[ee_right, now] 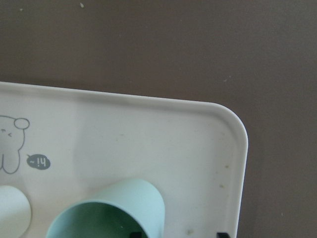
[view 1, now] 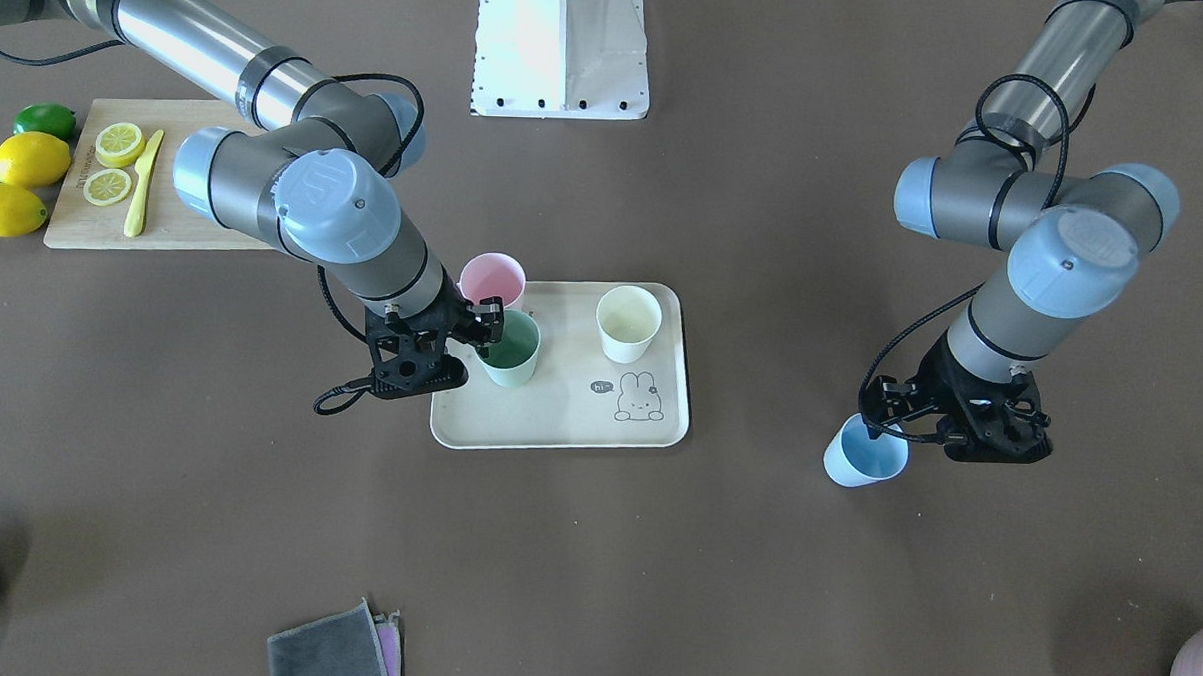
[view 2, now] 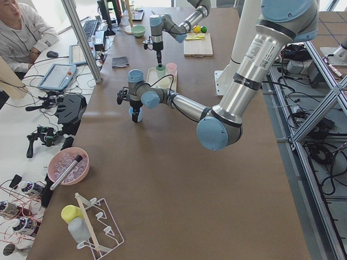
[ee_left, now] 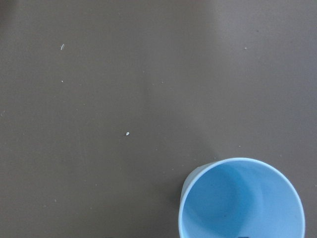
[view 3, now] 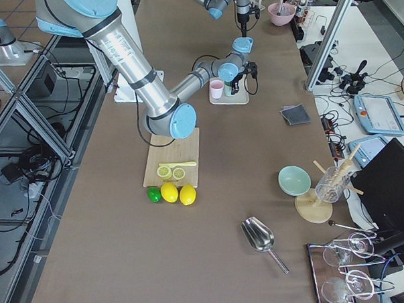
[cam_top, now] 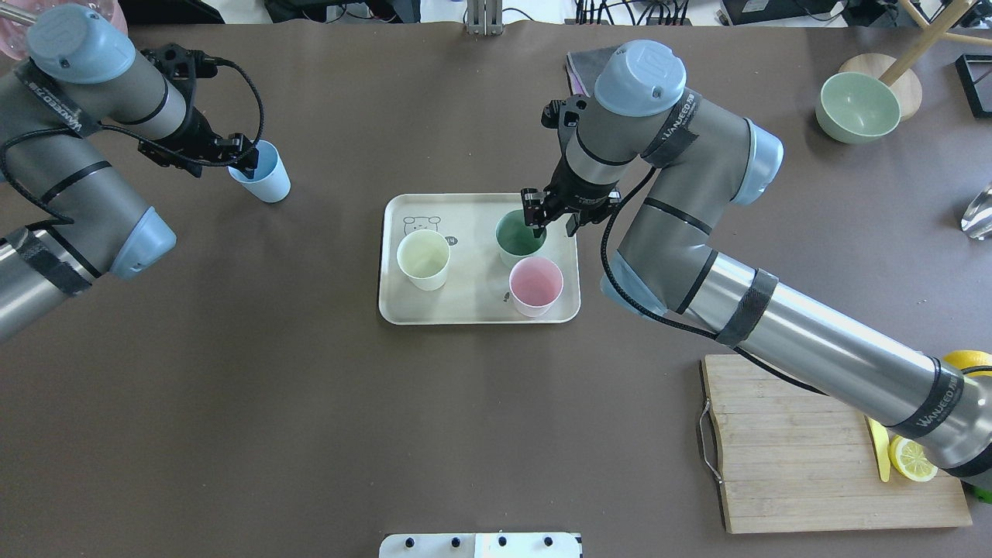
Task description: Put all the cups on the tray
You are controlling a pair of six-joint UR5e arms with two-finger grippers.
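Three plastic cups are stood upright on the flat cream rectangular tray [view 1: 559,422] at the middle of the dark brown table [view 1: 754,543]: a pale yellow cup [view 1: 627,324], a mint green cup [view 1: 511,360] and a pink cup [view 1: 494,277]. A grey bunny drawing [view 1: 639,397] and a "hi~" speech bubble [view 1: 601,386] are printed on the tray. "WANJEED" is read on a black arm strap [cam_top: 938,403]. The right gripper [cam_top: 553,226] is spread, with its jaws set astride the mint green cup's wall. A light blue cup [view 1: 862,462] is located well apart from the tray, at the left gripper [cam_top: 242,161]; that gripper is spread.

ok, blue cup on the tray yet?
Not on it. The blue cup stands on the table, well apart from the tray.
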